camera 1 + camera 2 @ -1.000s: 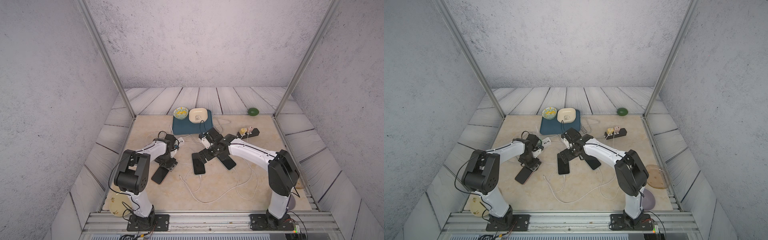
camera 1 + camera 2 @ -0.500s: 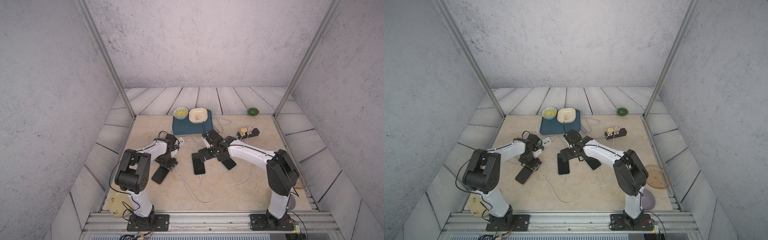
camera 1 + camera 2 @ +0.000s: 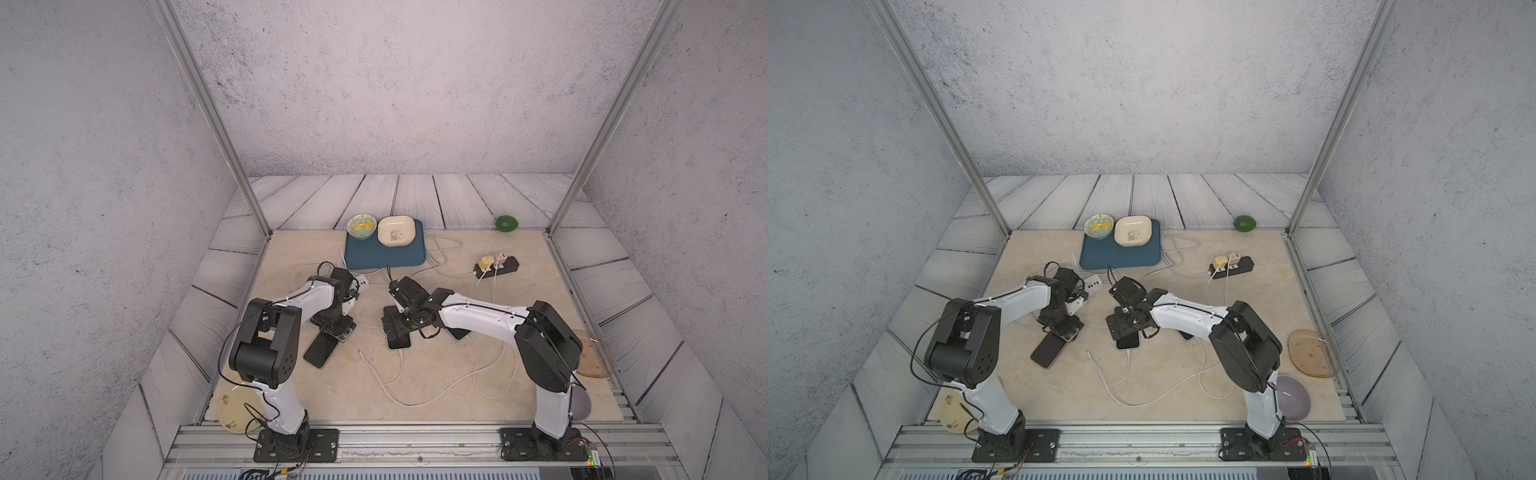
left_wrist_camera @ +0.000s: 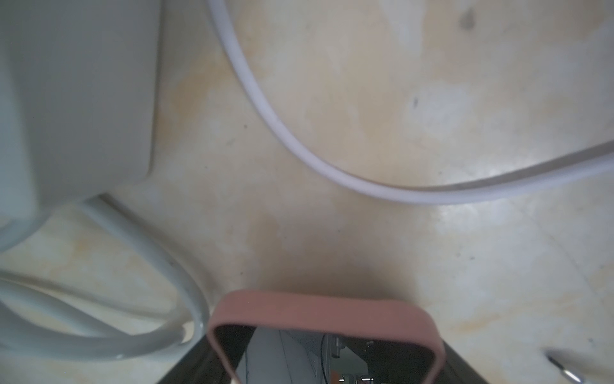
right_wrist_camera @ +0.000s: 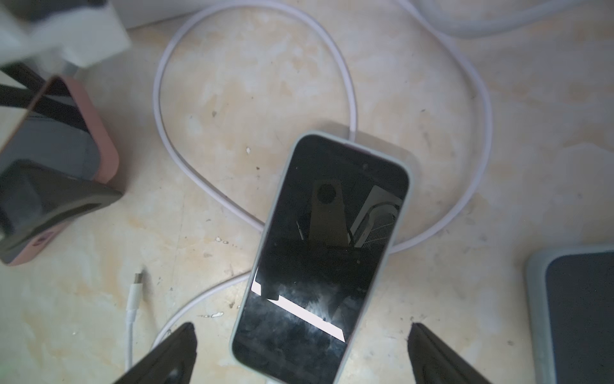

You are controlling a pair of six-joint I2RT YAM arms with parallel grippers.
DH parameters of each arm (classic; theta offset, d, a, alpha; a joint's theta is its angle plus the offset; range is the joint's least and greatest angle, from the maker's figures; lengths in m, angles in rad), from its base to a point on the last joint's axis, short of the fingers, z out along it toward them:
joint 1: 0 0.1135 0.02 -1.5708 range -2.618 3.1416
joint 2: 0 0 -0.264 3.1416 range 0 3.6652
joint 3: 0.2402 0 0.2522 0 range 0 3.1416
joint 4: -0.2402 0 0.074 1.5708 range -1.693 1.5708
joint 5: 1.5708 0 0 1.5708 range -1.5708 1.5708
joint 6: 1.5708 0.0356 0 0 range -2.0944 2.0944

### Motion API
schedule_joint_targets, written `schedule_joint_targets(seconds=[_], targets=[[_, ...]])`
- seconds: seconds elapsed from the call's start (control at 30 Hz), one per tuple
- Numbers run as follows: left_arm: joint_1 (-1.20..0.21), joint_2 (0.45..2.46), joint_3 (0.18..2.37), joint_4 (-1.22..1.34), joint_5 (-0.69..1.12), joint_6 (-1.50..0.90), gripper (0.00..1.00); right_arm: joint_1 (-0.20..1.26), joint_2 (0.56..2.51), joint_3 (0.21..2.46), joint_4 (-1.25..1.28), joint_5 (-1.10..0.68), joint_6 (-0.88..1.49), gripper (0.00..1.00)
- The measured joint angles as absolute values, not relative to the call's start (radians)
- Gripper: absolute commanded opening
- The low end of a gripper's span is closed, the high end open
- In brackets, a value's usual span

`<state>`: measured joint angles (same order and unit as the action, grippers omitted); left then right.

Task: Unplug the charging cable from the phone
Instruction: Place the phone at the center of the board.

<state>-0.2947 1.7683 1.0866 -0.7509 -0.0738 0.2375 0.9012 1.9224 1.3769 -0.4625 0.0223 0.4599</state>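
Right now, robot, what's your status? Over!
Left hand shut on the pink-cased phone. Right hand open over the pale-cased phone. Its white charging cable plugged in. Loose cable end lying beside it.

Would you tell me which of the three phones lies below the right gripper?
The middle phone, in the pale green case. The pink-cased phone is under the left gripper; the third phone lies partly beneath the right arm.

L gripper is clamping far end of dark phone. R gripper is sitting over 2nd phone, jaws apart; white cable is running from its near end. Loose plug is lying between the 2 phones.
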Motion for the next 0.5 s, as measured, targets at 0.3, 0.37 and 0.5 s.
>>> schedule_joint_targets(seconds=[0.3,0.37,0.5], targets=[[-0.295,1.736,1.087,-0.741,-0.057,0.233,0.93,0.914,1.955,1.38,-0.463,0.064,0.471,0.99],[-0.295,1.732,1.087,-0.739,-0.056,0.231,0.97,0.914,1.965,1.381,-0.462,0.065,0.471,0.99],[-0.295,1.724,1.087,-0.735,-0.055,0.229,0.99,0.915,1.992,1.388,-0.463,0.067,0.471,0.99]])
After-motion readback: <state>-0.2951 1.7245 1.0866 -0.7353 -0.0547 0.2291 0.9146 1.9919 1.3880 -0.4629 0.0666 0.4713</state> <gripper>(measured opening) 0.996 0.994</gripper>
